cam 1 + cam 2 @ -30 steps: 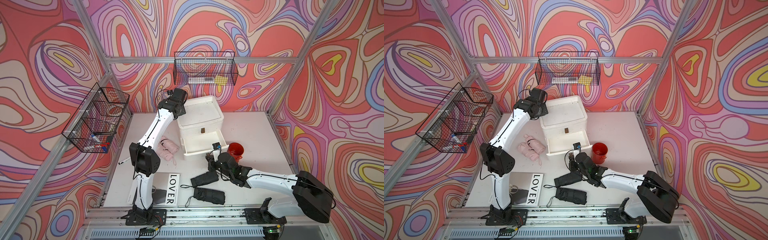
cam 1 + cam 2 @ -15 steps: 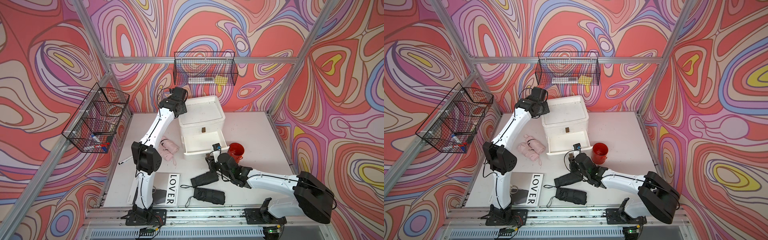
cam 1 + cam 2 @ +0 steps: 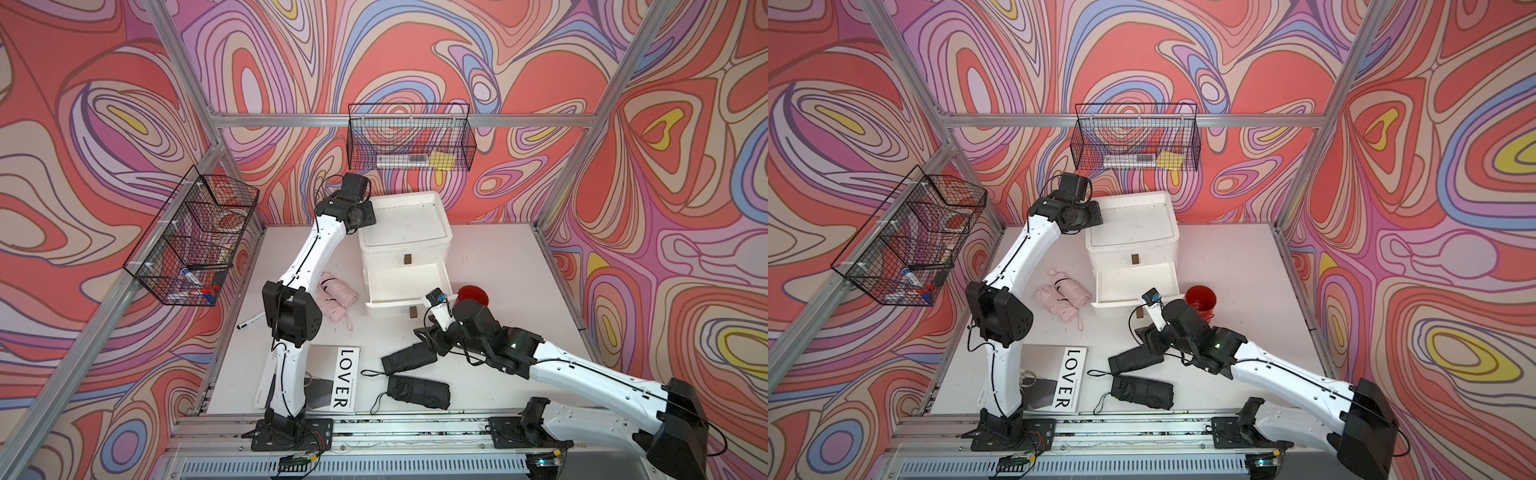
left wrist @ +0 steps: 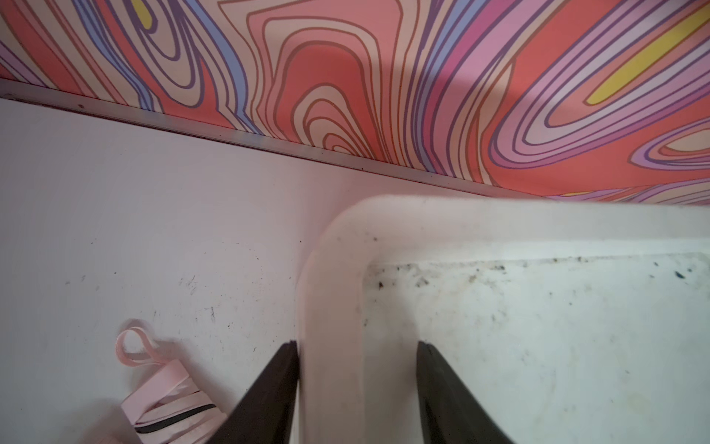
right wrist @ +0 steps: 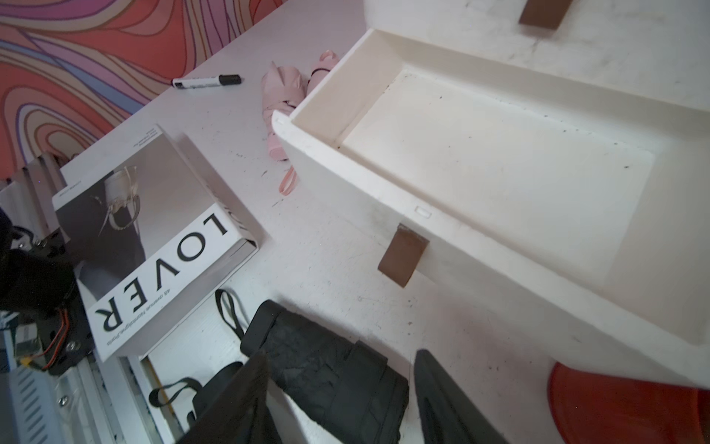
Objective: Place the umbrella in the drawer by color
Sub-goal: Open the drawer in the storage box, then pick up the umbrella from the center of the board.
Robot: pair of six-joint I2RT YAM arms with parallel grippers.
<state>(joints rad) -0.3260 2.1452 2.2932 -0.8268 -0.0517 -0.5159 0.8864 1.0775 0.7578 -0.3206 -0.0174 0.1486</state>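
Right wrist view: the right gripper (image 5: 342,353) has its jaws parted, one finger on either side of the end of a black folded umbrella (image 5: 326,369). A strip of bare table (image 5: 326,269) shows between that umbrella and one finger, so nothing is clamped. In both top views this umbrella lies flat on the table, in front of the drawer unit (image 3: 405,245) and apart from it. A second black umbrella (image 3: 419,392) lies just beside the first, nearer the front rail. Its wrist strap trails towards the book (image 3: 332,386) titled LOVER.

The white drawer unit stands at the back of the table. Its upper drawer (image 3: 405,255) is shut. The lower drawer (image 3: 405,286) is pulled out, its white floor exposed. Each drawer carries a brown tab handle (image 5: 403,255).

Two pink folded umbrellas (image 3: 336,297) lie touching each other on the table, just beside the open drawer on the robot's left, between it and the left arm.

Left wrist view: the left gripper (image 4: 357,344) has its jaws parted astride the raised rim at the unit's top corner nearest the back wall. One finger sits close against the rim's outer face. The other stands clear of the rim, over the recessed top. It holds nothing.

A red cup (image 3: 473,295) stands just beside the open drawer on the robot's right. A marker pen (image 3: 250,322) lies near the table's left edge. One wire basket (image 3: 409,143) hangs on the back wall.
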